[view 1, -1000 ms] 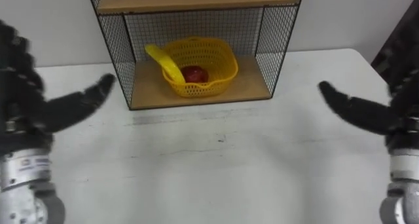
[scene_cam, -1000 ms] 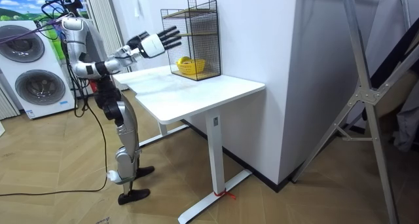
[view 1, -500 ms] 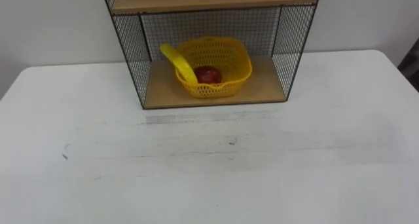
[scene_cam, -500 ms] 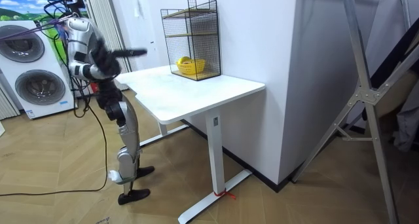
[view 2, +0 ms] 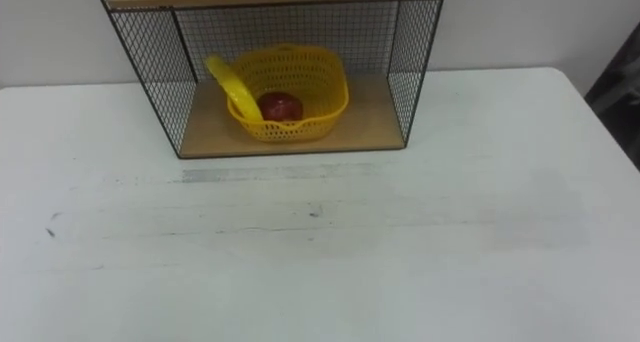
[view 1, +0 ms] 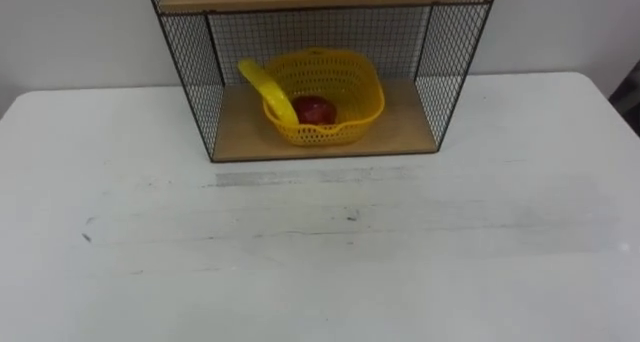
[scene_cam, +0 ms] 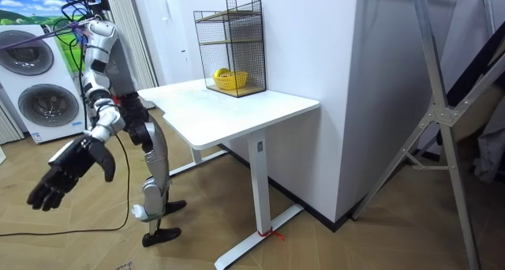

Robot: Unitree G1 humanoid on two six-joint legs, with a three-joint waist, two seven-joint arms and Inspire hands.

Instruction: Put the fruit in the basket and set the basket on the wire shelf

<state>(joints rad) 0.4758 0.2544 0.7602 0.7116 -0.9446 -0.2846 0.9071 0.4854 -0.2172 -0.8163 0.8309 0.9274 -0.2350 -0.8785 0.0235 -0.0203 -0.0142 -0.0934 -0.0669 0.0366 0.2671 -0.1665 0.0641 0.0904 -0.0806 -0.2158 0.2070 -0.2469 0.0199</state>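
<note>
Eye view: white desk (view 1: 300, 252), wire shelf (view 1: 195, 72) at its back. Yellow basket (view 1: 322, 132) sits on the bottom board, long side running left-right, banana (view 1: 265, 90) leaning left, red fruit (view 1: 315, 110) inside. Room view: robot beside the desk, right robot hand (scene_cam: 71, 169) hanging low, fingers spread, empty.

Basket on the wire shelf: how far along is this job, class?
Done: the yellow basket, red fruit inside, stands on the lower board of the wire shelf. In hand: nothing; the right hand hangs open beside the robot. Left: no further step shows.
</note>
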